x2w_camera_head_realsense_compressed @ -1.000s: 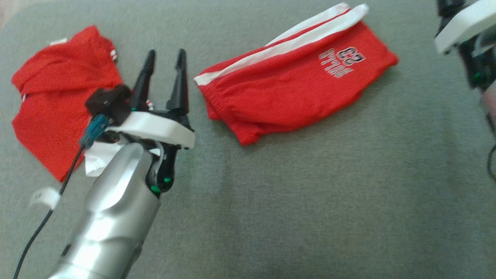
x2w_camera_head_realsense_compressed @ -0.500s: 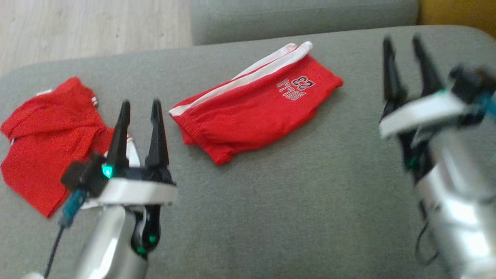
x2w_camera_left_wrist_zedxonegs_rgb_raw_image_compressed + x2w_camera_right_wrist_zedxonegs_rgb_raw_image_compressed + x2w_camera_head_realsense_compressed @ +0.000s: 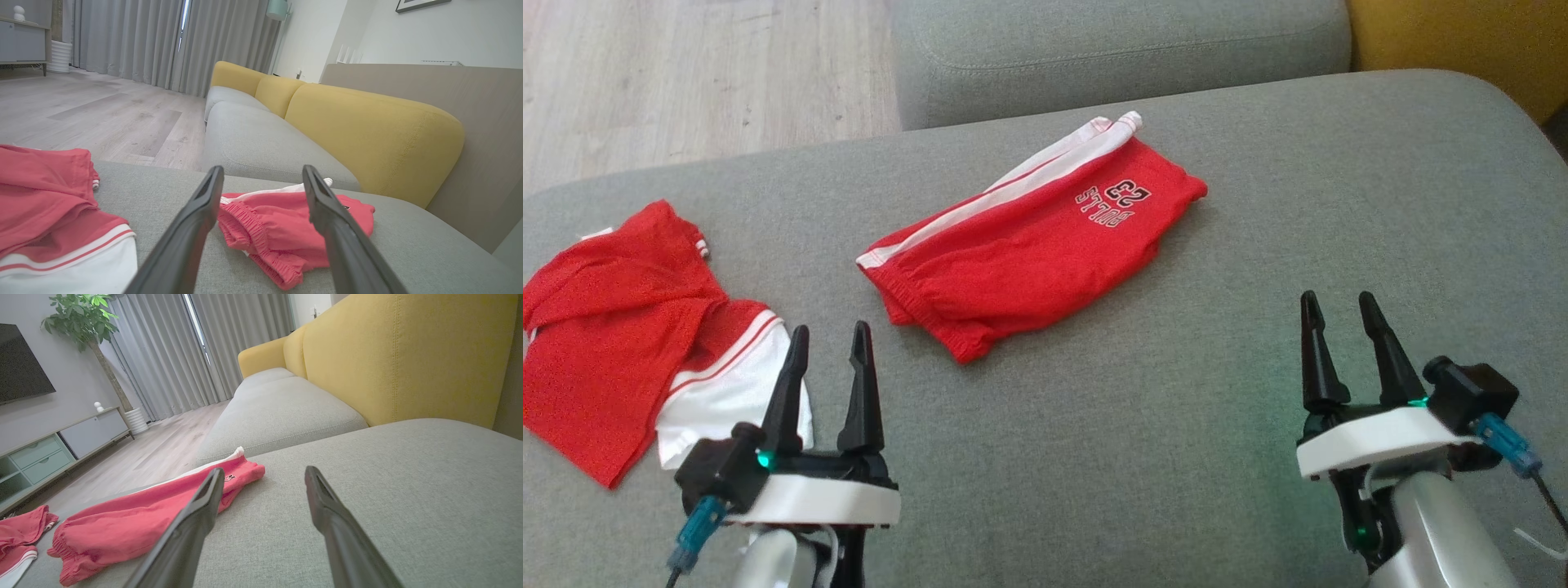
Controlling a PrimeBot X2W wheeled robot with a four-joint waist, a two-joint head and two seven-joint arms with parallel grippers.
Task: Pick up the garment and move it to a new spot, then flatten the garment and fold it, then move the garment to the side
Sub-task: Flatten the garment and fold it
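While both pincers hover empty over a grey sofa [image 3: 1143,425], the head view shows folded red shorts [image 3: 1029,253] lying flat mid-seat, white side stripes and a "BULLS 23" print facing up. A creased red-and-white shirt [image 3: 621,359] lies at the seat's left end, apart from the shorts. The left pincer [image 3: 830,330] hangs near the shirt's white hem, fingers apart. The right pincer [image 3: 1336,297] hangs over bare cushion on the right, fingers also apart.

From the left wrist, the left pincer [image 3: 262,169] frames the shorts [image 3: 269,232], waistband nearest, touching neither finger. The shirt [image 3: 45,192] lies at lower left, before a wooden floor [image 3: 102,118].

From the right wrist, the right pincer [image 3: 263,470] gapes over the grey seat [image 3: 408,490]. The shorts [image 3: 135,522] stretch away to its left, with the shirt [image 3: 20,535] beyond them at the frame's edge.
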